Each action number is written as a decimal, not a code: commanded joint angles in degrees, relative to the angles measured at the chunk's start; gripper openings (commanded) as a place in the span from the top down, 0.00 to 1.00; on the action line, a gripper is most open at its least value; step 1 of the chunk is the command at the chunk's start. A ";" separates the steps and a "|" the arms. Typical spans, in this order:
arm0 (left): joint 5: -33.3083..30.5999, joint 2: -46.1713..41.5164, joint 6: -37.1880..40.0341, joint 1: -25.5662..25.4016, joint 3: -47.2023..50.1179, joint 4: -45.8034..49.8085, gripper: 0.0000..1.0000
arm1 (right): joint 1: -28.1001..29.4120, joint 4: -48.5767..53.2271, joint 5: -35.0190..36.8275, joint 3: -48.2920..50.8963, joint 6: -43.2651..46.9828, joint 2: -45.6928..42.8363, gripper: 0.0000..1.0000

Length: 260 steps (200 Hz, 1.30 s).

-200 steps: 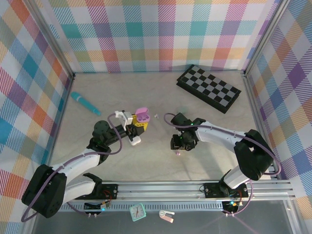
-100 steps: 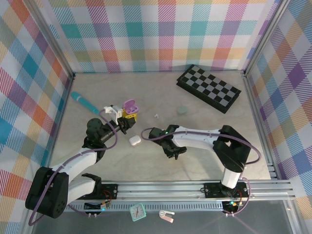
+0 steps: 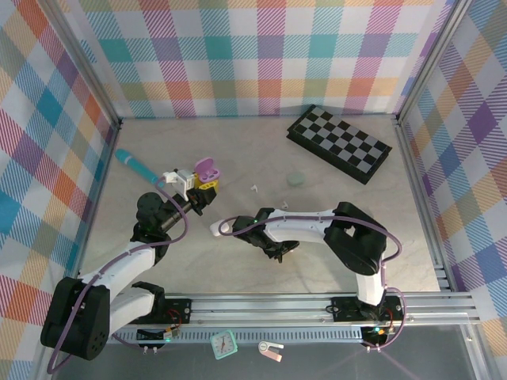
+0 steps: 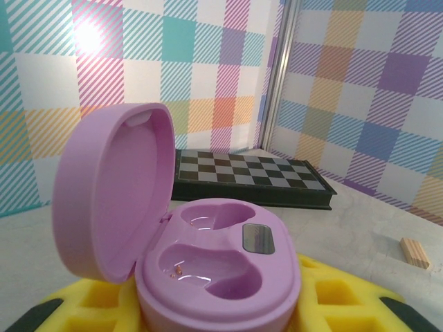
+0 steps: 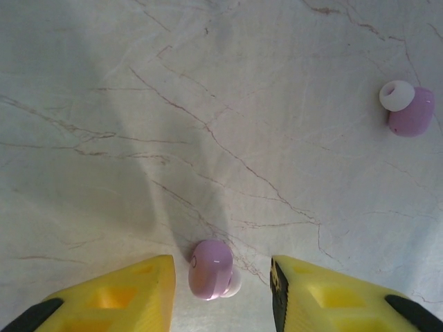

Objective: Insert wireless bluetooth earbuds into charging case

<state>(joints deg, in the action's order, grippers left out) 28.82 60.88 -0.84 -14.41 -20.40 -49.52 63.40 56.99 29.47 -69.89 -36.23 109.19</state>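
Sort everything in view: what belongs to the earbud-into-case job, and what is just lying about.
Job: open lilac case, held in the left tool; lilac earbud, straddled by the open right tool; second lilac earbud, lying farther off; white case; mint case.

Lying about: chessboard; teal pen; wooden block; small clock.

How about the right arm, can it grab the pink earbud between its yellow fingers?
Probably yes: the pink earbud lies on bare table between the right gripper's open fingers, nothing blocking it.
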 commanded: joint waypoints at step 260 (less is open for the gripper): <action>1.39 -1.04 -0.69 0.79 -1.66 -1.02 0.65 | 0.24 7.32 5.07 -2.77 1.30 2.86 0.73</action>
<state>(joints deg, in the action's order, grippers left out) 29.04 60.88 -0.84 -14.41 -20.51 -49.52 63.40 61.41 32.67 -71.29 -33.85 112.73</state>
